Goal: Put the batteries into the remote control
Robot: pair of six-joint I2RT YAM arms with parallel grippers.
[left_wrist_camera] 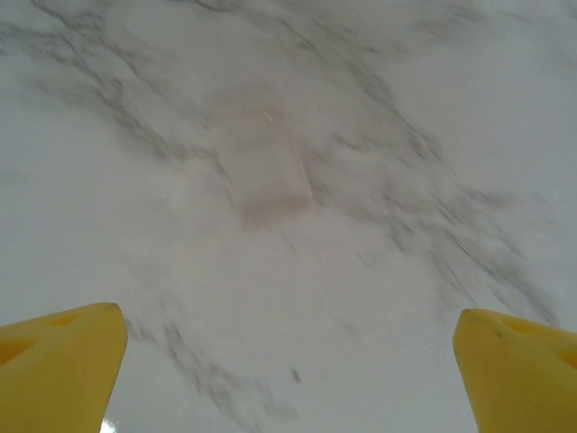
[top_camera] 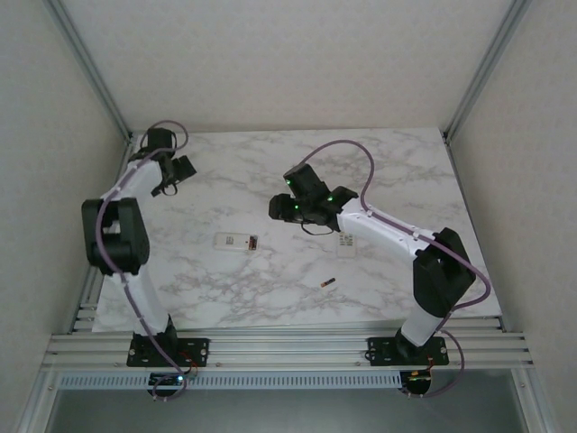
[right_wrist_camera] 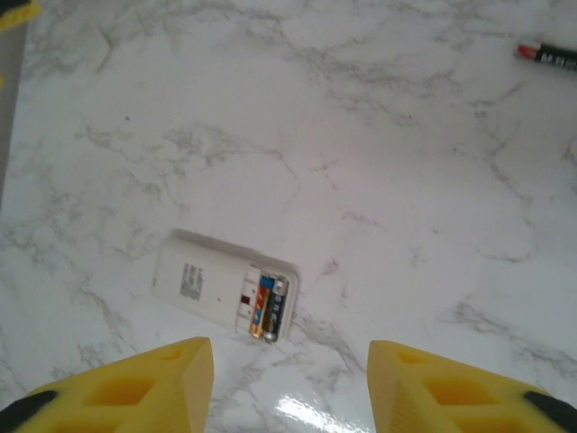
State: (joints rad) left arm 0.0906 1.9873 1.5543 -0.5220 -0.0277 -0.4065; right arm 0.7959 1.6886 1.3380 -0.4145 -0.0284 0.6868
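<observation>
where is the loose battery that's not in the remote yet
In the top view the loose battery lies on the table, right of the remote and nearer the front edge. It sits at the right wrist view's upper right corner.

No wording could be read. A block of grey print was seen on the back of the remote control (right_wrist_camera: 194, 281), too small to be made out. White lettering on the loose battery (right_wrist_camera: 550, 56), lying well apart on the marble table (right_wrist_camera: 406, 180), was likewise illegible.
</observation>
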